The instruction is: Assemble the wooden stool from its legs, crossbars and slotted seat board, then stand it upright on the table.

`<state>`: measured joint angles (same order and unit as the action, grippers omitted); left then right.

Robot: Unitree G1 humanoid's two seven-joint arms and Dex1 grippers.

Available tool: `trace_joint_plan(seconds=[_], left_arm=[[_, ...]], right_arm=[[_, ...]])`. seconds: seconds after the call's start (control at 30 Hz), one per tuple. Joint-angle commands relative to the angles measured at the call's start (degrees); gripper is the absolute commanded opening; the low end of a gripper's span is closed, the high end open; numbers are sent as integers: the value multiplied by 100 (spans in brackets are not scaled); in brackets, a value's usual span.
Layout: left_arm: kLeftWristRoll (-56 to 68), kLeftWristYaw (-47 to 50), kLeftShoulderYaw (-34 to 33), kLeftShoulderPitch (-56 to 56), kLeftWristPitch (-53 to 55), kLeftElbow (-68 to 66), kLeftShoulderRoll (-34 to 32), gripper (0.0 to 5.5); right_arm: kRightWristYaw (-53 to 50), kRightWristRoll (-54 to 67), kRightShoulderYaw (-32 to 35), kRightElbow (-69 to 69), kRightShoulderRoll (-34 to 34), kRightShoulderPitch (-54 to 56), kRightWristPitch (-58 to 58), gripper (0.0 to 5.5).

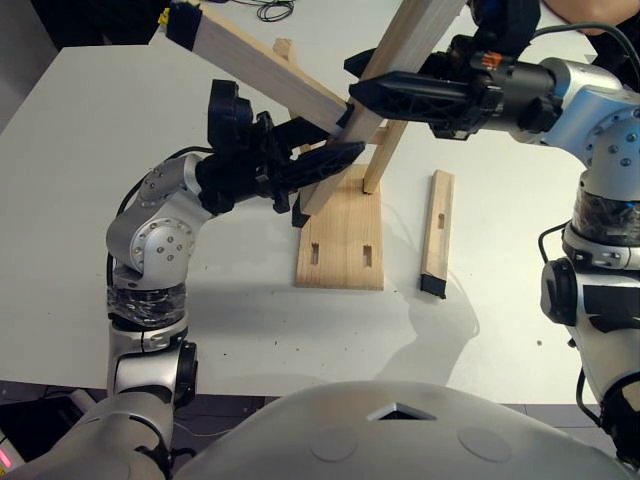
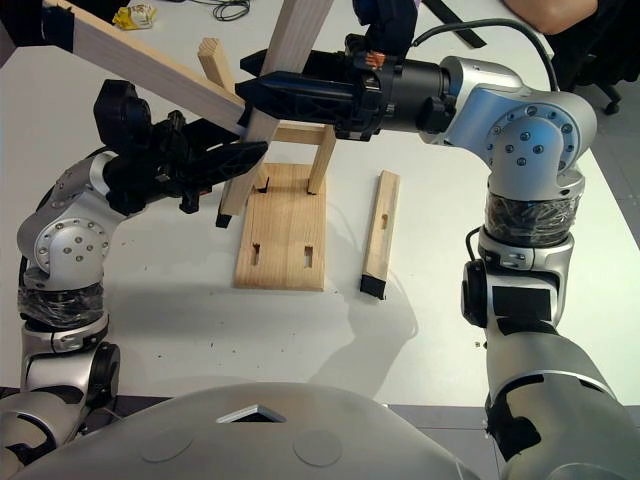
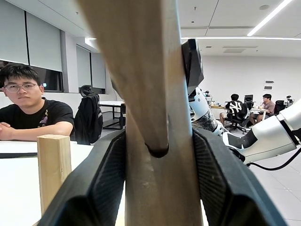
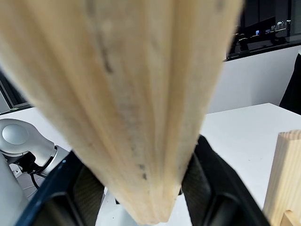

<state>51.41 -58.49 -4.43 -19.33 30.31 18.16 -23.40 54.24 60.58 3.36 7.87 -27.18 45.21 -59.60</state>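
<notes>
The slotted seat board (image 1: 340,255) lies flat in the middle of the table. A partly joined frame of legs and a crossbar (image 2: 300,132) stands tilted on the board's far end. My left gripper (image 1: 345,155) is shut on the lower part of one tilted leg (image 1: 318,188). My right gripper (image 1: 358,95) is shut on the same leg higher up, above where a long leg with a black cap (image 1: 255,65) crosses it. In the wrist views the leg (image 3: 160,188) (image 4: 131,94) sits between the fingers. A loose leg (image 1: 437,230) lies to the right of the board.
The white table (image 1: 150,110) has bare room to the left of the board and along its near edge. Cables (image 1: 275,10) and a small yellow object (image 2: 133,15) lie at the far edge. One leg of the frame rises behind the grippers.
</notes>
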Motion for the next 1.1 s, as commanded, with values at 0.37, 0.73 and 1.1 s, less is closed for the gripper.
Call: trace_joint_plan(seconds=[0.37,0.73,1.1], left_arm=[[2,690,-288,12,316,-312,-162,309],[-496,298,-251,1405,29,385,-815,338],[-1044,1794,-1440,2911,-1125,184,122,338]], right_arm=[[-282,189,388,86,-39,-124,-54,204],[-394,-161,370,124,-31,-266,342,202],[751,-1441,196,715,-1362,-2026,1456,202]])
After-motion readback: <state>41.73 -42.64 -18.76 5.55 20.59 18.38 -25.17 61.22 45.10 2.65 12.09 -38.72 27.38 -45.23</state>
